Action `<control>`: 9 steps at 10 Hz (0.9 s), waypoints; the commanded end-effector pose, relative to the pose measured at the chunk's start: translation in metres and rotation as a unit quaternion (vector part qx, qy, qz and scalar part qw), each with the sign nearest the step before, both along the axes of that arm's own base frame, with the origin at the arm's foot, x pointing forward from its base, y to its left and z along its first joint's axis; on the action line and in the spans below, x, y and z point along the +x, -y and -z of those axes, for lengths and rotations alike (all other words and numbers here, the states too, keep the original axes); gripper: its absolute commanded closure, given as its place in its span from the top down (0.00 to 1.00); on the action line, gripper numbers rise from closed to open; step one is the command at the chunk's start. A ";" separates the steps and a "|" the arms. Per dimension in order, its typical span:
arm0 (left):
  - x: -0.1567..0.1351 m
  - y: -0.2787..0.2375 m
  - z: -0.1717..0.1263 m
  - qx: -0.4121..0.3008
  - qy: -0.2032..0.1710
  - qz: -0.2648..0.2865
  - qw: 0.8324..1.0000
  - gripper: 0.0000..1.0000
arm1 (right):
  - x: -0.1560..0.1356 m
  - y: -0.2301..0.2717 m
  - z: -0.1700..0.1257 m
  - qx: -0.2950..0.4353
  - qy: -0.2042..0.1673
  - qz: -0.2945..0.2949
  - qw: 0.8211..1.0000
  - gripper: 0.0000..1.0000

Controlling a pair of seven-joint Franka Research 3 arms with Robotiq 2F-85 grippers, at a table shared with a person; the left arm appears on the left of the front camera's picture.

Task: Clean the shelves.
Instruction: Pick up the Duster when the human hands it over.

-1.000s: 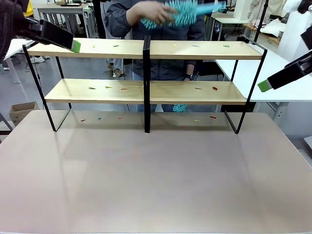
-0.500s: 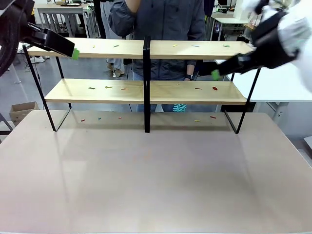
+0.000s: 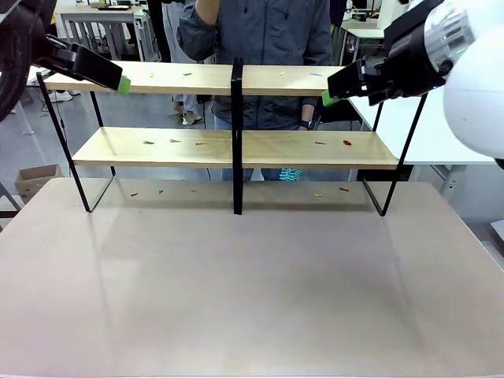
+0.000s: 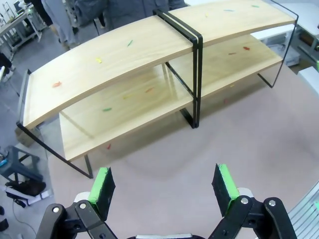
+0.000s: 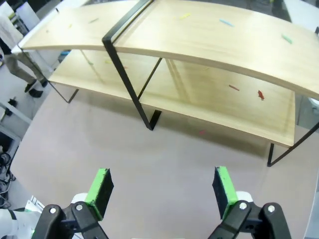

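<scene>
The shelves [image 3: 157,79] stand across the far half of the table: two light wooden boards on a thin black frame with a central upright [image 3: 236,134]. Small coloured scraps [image 3: 346,142] lie on both boards and on the table under them. My left gripper [image 3: 118,79] hovers at the top board's left end. In the left wrist view the left gripper [image 4: 164,181] is open and empty, looking down on the shelves [image 4: 124,55]. My right gripper [image 3: 331,93] hangs by the top board's right half. In the right wrist view it [image 5: 162,189] is open and empty above the shelves [image 5: 199,35].
A person in a grey jacket [image 3: 260,39] stands right behind the rack, one hand raised. A teal duster [image 3: 290,174] shows behind and below the lower board. A white table [image 3: 441,118] stands at the right. The near tabletop [image 3: 252,291] is bare.
My right arm has swung up and leftwards from the right edge to the top board's right half. The person's hand with a teal duster has left the top of the picture. My left gripper has barely moved.
</scene>
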State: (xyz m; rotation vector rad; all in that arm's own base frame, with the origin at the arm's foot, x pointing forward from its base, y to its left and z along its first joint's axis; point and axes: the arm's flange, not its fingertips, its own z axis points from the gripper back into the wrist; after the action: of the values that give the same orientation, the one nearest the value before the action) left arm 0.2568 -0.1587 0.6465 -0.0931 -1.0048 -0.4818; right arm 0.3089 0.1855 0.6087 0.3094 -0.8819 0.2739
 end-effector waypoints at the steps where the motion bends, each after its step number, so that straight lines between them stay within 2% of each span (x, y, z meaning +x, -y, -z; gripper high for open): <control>1: 0.001 -0.001 -0.001 -0.009 0.003 -0.002 1.000 1.00 | -0.023 0.002 -0.005 -0.018 -0.004 -0.002 1.000 1.00; 4: 0.001 -0.001 -0.001 -0.009 0.003 -0.002 1.000 1.00 | -0.047 -0.004 -0.013 -0.049 0.014 0.002 0.999 1.00; 7: 0.001 -0.001 -0.001 -0.009 0.003 -0.002 1.000 1.00 | -0.072 0.001 -0.011 -0.048 0.042 0.012 0.998 1.00; 9: 0.001 -0.001 -0.001 -0.009 0.003 -0.002 1.000 1.00 | -0.075 0.002 -0.011 -0.052 0.046 0.012 0.998 1.00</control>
State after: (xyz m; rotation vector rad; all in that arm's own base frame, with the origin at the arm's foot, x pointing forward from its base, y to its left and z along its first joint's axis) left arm 0.2570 -0.1582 0.6466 -0.0939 -1.0048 -0.4807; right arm 0.2405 0.1866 0.6360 0.2096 -0.9558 0.3453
